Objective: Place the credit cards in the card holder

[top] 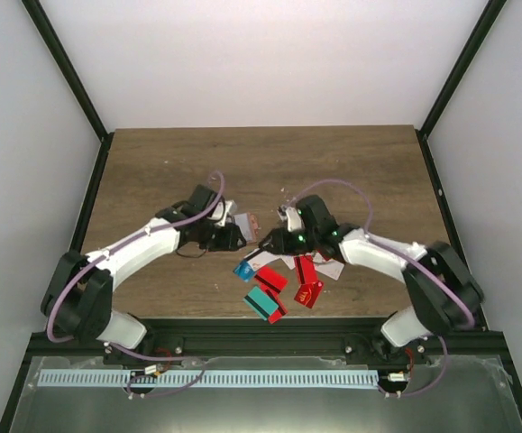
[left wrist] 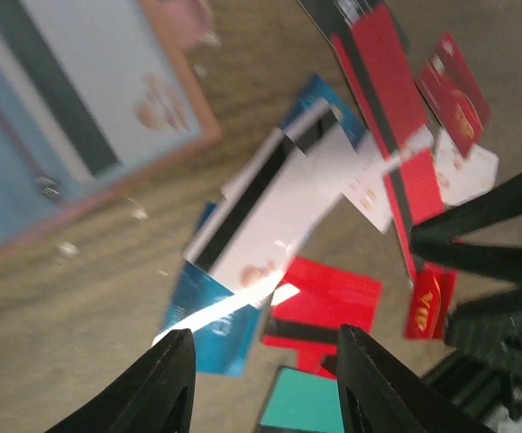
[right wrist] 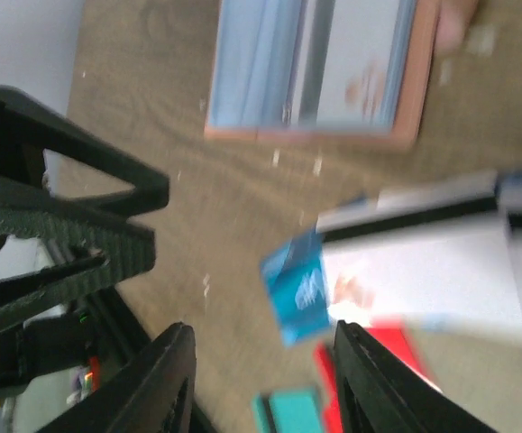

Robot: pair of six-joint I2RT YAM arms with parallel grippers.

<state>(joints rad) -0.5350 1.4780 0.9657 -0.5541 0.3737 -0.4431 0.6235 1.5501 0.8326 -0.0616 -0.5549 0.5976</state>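
We're looking down on a dark, wood-grained table (top: 152, 171), evenly lit, with no hard shadows. A plain white back wall (top: 261, 54) rises behind it. Pale side panels (top: 17, 180) close in left and right, and black frame struts (top: 67, 72) run diagonally up the corners. At the near edge sits a black rail (top: 261, 336), then a grey metal shelf (top: 270, 406) carrying a white perforated strip (top: 242, 379).

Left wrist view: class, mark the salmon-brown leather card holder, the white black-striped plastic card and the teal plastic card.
Salmon-brown leather card holder (left wrist: 202, 113): left wrist view, right rim.
White black-striped plastic card (left wrist: 297, 212): left wrist view, white face.
Teal plastic card (left wrist: 306, 406): left wrist view, centre.
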